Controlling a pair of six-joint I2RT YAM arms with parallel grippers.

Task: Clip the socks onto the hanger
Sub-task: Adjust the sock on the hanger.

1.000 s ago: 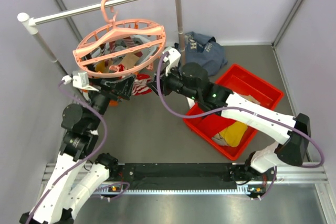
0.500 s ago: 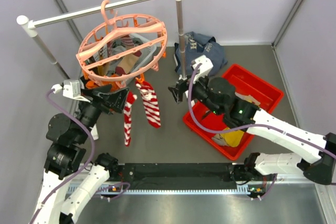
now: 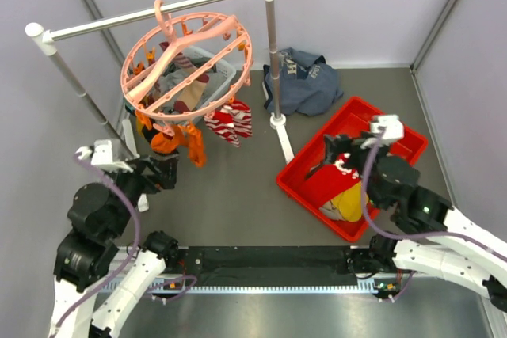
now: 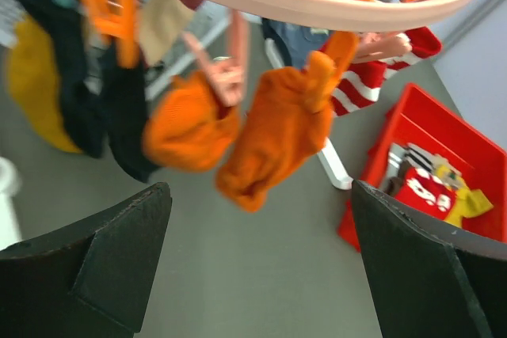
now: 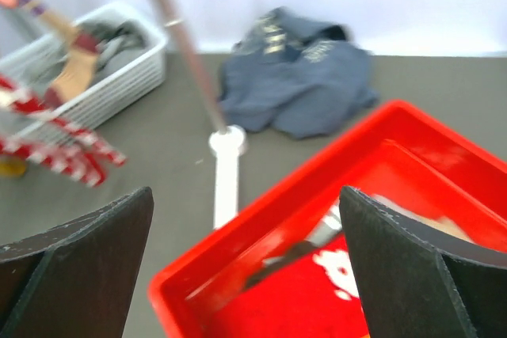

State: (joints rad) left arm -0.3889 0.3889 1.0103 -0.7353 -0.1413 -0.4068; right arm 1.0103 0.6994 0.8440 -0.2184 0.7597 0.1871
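Spreading grey and matt, the counter [image 3: 238, 195] fills a booth of pale lilac walls. A slotted metal track [image 3: 269, 263] runs along its near edge, where two arms are bolted, the left arm [image 3: 99, 219] and the right arm [image 3: 428, 211].

One white-and-grey rail stand [image 3: 150, 9] rises at the back. The one hanger [image 3: 186, 65], a pink ring with crossbars, hangs tilted by its hook from the stand's bar. The socks [image 3: 230, 120] are clipped under the ring:
- Two orange socks [image 4: 277, 132] hang side by side on the near rim.
- Striped socks [image 5: 55, 144], seemingly two, are bunched just to their right.
- In the left wrist view, dark socks [image 4: 95, 108] and a yellow sock [image 4: 32, 85] hang farther round, too blurred to count.

One white basket [image 5: 95, 69] of clothes stands behind the hanger. One navy garment [image 3: 305, 81] lies crumpled by the stand's right post. One red tray [image 3: 380, 128] sits on the right, holding a yellow piece [image 3: 348, 199] and a red printed piece [image 4: 420, 187].

The left pincer [image 4: 257, 219] is spread wide and holds nothing, below the orange socks and apart from them. The right pincer [image 5: 245, 211] is likewise spread wide and bare, over the tray's left part.
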